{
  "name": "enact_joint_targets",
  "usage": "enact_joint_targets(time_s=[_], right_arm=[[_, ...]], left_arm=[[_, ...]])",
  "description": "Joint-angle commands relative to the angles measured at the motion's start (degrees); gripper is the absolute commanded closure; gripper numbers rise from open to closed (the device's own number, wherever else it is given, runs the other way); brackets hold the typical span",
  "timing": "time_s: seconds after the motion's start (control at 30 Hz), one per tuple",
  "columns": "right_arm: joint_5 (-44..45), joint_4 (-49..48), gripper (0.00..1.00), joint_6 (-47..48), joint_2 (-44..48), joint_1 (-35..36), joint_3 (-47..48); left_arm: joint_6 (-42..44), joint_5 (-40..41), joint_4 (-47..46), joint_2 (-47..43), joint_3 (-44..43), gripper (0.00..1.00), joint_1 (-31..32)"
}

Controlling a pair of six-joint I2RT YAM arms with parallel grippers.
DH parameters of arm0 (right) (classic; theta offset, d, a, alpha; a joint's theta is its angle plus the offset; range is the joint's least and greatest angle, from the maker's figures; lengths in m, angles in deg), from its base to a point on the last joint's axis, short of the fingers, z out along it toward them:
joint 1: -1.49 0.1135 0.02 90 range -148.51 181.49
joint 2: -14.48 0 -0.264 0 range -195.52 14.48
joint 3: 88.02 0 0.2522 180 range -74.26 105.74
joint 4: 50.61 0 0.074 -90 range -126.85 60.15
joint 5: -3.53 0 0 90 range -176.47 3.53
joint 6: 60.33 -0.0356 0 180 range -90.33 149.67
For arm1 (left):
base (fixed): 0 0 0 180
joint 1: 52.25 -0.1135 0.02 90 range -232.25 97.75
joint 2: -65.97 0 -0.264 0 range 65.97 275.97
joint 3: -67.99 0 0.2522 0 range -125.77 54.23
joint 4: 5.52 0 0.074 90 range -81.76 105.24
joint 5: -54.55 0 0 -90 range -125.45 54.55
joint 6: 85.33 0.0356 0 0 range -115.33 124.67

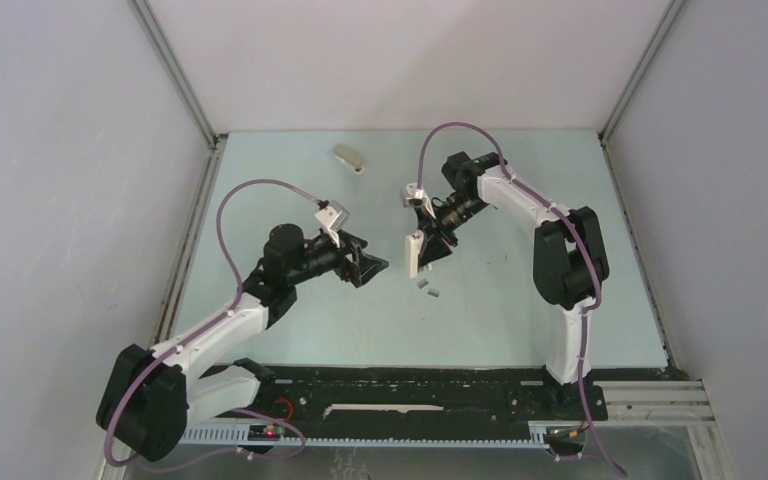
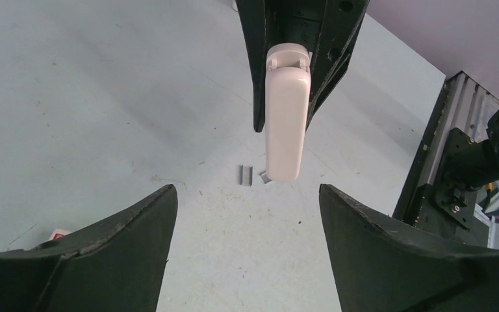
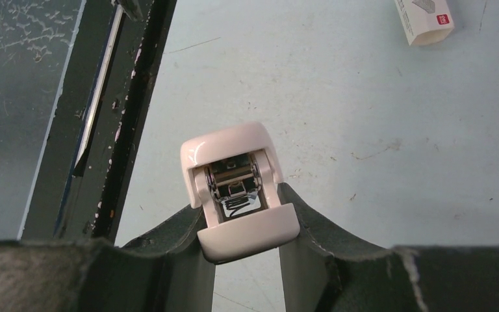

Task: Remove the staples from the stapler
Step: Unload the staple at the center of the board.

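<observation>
The white stapler (image 1: 414,252) hangs with its long body pointing down at the pale worktop (image 1: 520,300), and everything else can be placed from it. The right gripper (image 1: 425,245) has it by the upper end, its jaws clenched on the two sides of the casing. From the right wrist, the black fingers (image 3: 318,240) press against the stapler's flanks. In that end-on view the two white halves stand a little apart, with metal workings showing between them. The staples (image 1: 428,289) lie loose on the worktop just below the stapler's lower tip, on the side toward the arm bases. From the left wrist they show as one short grey strip (image 2: 245,174) beside the tip and a smaller piece (image 2: 265,177) partly hidden behind it. Whether the tip touches that piece cannot be told. The left gripper (image 1: 365,262) sits close to the stapler's left side, at least as high as its upper end and clear of it. Its jaws are spread wide and released, with nothing between them, and they face the stapler and the staples. A small white box (image 1: 350,158) lies well beyond the stapler, toward the back wall and somewhat left of it.
</observation>
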Motion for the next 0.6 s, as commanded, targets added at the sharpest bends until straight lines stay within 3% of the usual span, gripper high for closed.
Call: enact_joint_targets(time_s=[0.0, 0.1, 0.13, 0.17, 0.33, 0.57], right_arm=[[-2.7, 0.0, 1.00, -1.1, 3.7, 0.1, 0.1], [-2.1, -0.8, 1.00, -2.3, 3.9, 0.1, 0.1], [-1.7, -1.1, 1.00, -2.7, 4.0, 0.0, 0.1], [-1.3, -1.4, 1.00, -3.1, 4.2, 0.0, 0.0], [0.2, -2.8, 1.00, -4.8, 5.4, -0.1, -0.7], [2.5, -5.9, 1.00, -9.0, 7.1, -0.1, -1.8]], left_arm=[[-0.1, 3.3, -4.9, -3.8, 2.8, 0.15, 0.0], [-0.5, 3.7, -5.1, -4.3, 3.2, 0.12, 0.0], [-0.8, 3.9, -5.5, -4.3, 3.5, 0.03, 0.0], [-1.6, 4.3, -6.6, -4.4, 3.8, 0.01, 0.0], [-6.3, 9.5, -12.7, -4.7, 6.9, 0.00, -0.3], [-6.1, 6.9, -14.5, -3.4, 7.4, 0.01, 0.2]])
